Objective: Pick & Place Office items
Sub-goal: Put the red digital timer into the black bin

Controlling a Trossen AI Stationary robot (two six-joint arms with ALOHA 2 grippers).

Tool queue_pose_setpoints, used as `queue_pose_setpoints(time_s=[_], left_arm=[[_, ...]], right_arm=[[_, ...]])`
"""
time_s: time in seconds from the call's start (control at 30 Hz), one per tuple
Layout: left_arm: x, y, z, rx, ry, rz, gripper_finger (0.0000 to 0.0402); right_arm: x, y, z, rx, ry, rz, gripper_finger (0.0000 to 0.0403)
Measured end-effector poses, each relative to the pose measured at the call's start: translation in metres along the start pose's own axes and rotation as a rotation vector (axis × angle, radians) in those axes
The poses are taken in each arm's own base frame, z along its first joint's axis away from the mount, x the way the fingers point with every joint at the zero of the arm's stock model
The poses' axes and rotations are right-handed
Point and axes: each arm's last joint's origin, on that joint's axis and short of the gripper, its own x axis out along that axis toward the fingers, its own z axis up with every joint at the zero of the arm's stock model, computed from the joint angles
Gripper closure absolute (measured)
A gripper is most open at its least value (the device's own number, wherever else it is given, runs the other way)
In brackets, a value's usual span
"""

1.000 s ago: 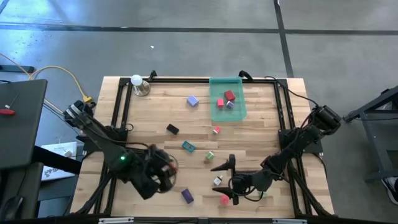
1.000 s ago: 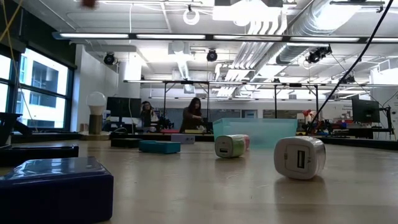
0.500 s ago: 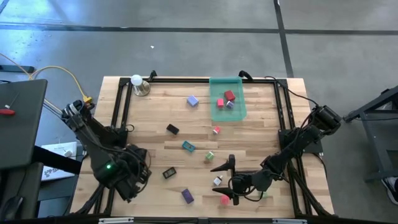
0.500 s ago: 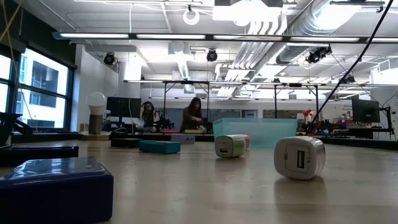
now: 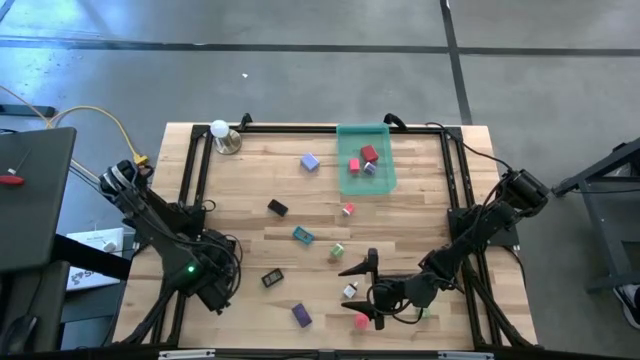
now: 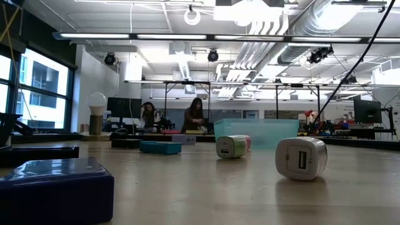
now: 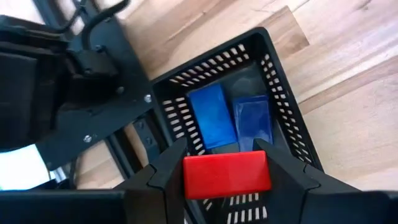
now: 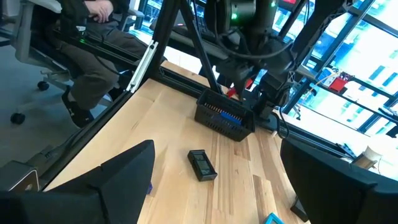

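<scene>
My left gripper (image 7: 227, 163) is shut on a red block (image 7: 227, 176) and points down over the black tray (image 7: 283, 99), in which two blue pieces (image 7: 211, 115) lie. In the high view it (image 5: 214, 287) stands at the near left and hides the tray. My right gripper (image 5: 364, 291) waits open near the front edge, its fingers on either side of a white block (image 5: 350, 291) without touching it. Other office items lie scattered on the table: a black flat piece (image 5: 272, 278), a teal one (image 5: 302, 236) and a purple block (image 5: 301, 315). My left gripper pinches the red block by its two short ends (image 7: 264, 173) between its two fingers. The fingers come from above and point down. The block hangs level, lifted clear above the black tray's open top.
A translucent green tray (image 5: 384, 180) at the far middle holds red blocks (image 5: 369, 154). A white ball on a metal base (image 5: 221, 133) stands at the far left corner. Black frame rails (image 5: 190, 170) run along the table's sides. People sit beyond the table (image 6: 195, 115).
My left gripper has carried the red block toward the table's left edge and downward, tipping from a slant to pointing nearly straight down over the black tray. The black flat piece it covered now shows.
</scene>
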Motion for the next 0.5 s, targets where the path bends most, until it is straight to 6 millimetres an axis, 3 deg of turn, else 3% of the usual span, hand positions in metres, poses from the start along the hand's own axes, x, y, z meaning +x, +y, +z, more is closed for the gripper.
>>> queue_pose_setpoints(time_s=[0.5], left_arm=[[0.02, -0.017, -0.003, -0.111, 0.079, -0.123, 0.0251]], right_arm=[[0.0, 0.001, 0.0, 0.022, -0.01, 0.049, 0.0066]])
